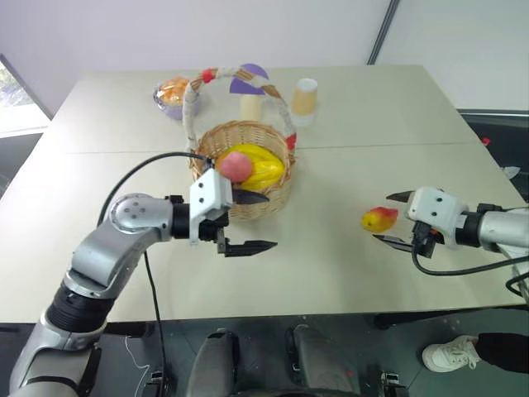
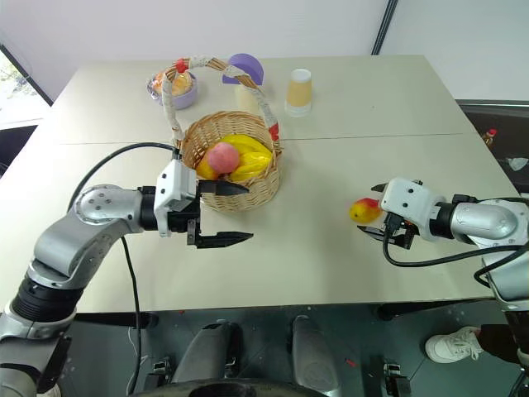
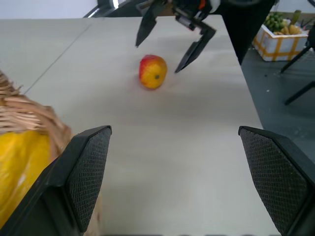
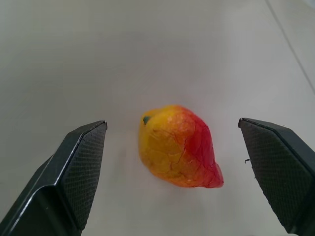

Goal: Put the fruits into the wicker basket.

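We see the mango-like fruit lying on the counter straight ahead between our right gripper's spread fingers, untouched; our left gripper, also spread and empty, sits beside the wicker basket, farther off

A pale beige desk stands on a dark grey floor, a seam running across its middle. A light wall rises beyond its far edge, with a dark upright bar toward the far right corner. Daylight enters through a window beside the far left corner.
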You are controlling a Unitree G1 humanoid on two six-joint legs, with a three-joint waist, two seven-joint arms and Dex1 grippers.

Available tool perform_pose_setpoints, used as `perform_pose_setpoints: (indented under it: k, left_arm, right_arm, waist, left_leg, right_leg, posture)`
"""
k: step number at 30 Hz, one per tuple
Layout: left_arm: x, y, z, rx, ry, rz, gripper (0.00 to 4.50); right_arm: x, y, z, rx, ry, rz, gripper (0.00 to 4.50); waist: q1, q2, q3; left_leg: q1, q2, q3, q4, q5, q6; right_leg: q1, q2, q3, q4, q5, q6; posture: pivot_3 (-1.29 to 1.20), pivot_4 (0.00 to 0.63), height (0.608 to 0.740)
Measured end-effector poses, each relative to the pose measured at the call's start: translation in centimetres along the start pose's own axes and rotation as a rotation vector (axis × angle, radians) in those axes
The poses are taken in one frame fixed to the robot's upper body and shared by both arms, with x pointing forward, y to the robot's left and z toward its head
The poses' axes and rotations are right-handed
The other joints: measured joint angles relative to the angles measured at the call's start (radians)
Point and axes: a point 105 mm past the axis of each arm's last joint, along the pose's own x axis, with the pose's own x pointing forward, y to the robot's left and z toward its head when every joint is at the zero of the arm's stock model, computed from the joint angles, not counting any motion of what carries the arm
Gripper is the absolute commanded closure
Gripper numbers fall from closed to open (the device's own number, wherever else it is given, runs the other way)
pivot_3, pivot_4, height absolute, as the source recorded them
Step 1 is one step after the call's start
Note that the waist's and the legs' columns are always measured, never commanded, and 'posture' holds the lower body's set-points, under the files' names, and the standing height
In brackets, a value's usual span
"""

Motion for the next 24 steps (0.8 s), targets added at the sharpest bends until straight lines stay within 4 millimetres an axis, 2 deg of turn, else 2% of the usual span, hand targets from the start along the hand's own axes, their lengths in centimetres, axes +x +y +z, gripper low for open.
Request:
perform_pose_setpoints:
  k: [7, 10, 13, 14, 17, 20, 22, 23, 24]
  left_arm:
    - [0.2, -0.4, -0.2, -0.008, 0.008, -0.006, 0.08]
    - [0.1, -0.4, -0.5, -0.017, 0.012, 0.004, 0.00]
    - [0.0, -0.6, -0.8, -0.032, 0.018, 0.008, 0.00]
    - [0.0, -0.6, -0.9, -0.036, 0.018, 0.009, 0.00]
    - [-0.4, -0.3, -0.8, -0.049, -0.003, 0.037, 0.00]
    - [-1.8, 0.2, -1.2, -0.097, -0.035, 0.109, 0.00]
    - [-3.7, 1.2, -1.7, -0.141, -0.049, 0.206, 0.00]
    - [-5.0, 2.0, -1.8, -0.156, -0.058, 0.270, 0.00]
    - [-5.8, 2.5, -1.6, -0.160, -0.068, 0.306, 0.00]
  right_arm:
    - [1.5, -0.4, -2.3, -0.061, 0.078, 0.027, 0.00]
    - [1.9, -0.1, -2.9, -0.044, 0.076, 0.047, 0.82]
    - [2.0, -0.1, -3.1, -0.037, 0.074, 0.048, 2.29]
    - [2.0, -0.1, -3.0, -0.042, 0.073, 0.048, 2.63]
    - [2.3, -0.1, -2.7, -0.047, 0.054, 0.033, 2.63]
    - [2.5, 0.0, -0.2, -0.053, -0.037, 0.019, 2.63]
    - [2.7, 0.3, 3.9, -0.050, -0.188, 0.024, 2.63]
    - [2.6, 0.6, 6.7, -0.057, -0.285, 0.033, 2.63]
    - [2.5, 0.8, 8.4, -0.068, -0.344, 0.041, 2.63]
  waist:
    - [0.002, 0.000, 0.000]
    - [0.001, 0.000, 0.000]
    - [0.000, 0.000, 0.000]
    - [0.001, 0.000, 0.000]
    - [0.000, 0.000, 0.000]
    - [-0.004, 0.001, 0.000]
    - [-0.008, 0.002, 0.000]
    - [-0.007, 0.002, 0.000]
    - [-0.003, 0.002, 0.000]
  left_leg:
    - [0.000, 0.000, 0.000, 0.000, 0.000, 0.000]
    - [0.000, 0.000, 0.000, 0.000, 0.000, 0.000]
    - [0.000, 0.000, -0.001, 0.000, 0.000, 0.000]
    - [0.000, 0.000, -0.001, 0.000, 0.000, 0.000]
    - [0.000, 0.000, -0.001, 0.000, 0.000, 0.000]
    - [0.000, 0.001, -0.001, 0.000, 0.000, 0.000]
    - [0.001, 0.007, -0.001, 0.000, 0.000, 0.000]
    - [0.001, 0.008, -0.002, 0.000, 0.000, 0.000]
    - [0.001, 0.009, -0.002, 0.000, 0.000, 0.000]
  right_leg:
    - [0.000, 0.000, 0.000, 0.000, 0.000, 0.000]
    - [0.000, -0.001, 0.000, 0.000, 0.000, 0.000]
    - [0.000, -0.001, 0.000, 0.000, 0.000, 0.000]
    - [0.000, -0.001, 0.000, 0.000, 0.000, 0.000]
    - [0.000, -0.001, 0.000, 0.000, 0.000, 0.000]
    - [-0.001, -0.001, 0.000, 0.001, 0.000, 0.000]
    - [-0.001, 0.001, 0.000, 0.001, 0.000, 0.000]
    - [-0.001, 0.003, -0.001, 0.002, 0.000, 0.000]
    - [-0.001, 0.003, -0.001, 0.002, 0.000, 0.000]
  posture:
    - [0.00, 0.150, 0.740]
    - [0.00, 0.150, 0.740]
    - [0.00, 0.150, 0.740]
    - [0.00, 0.150, 0.740]
    - [0.00, 0.150, 0.740]
    - [0.00, 0.150, 0.740]
    - [0.00, 0.150, 0.740]
    - [0.00, 0.150, 0.740]
    - [0.00, 0.150, 0.740]
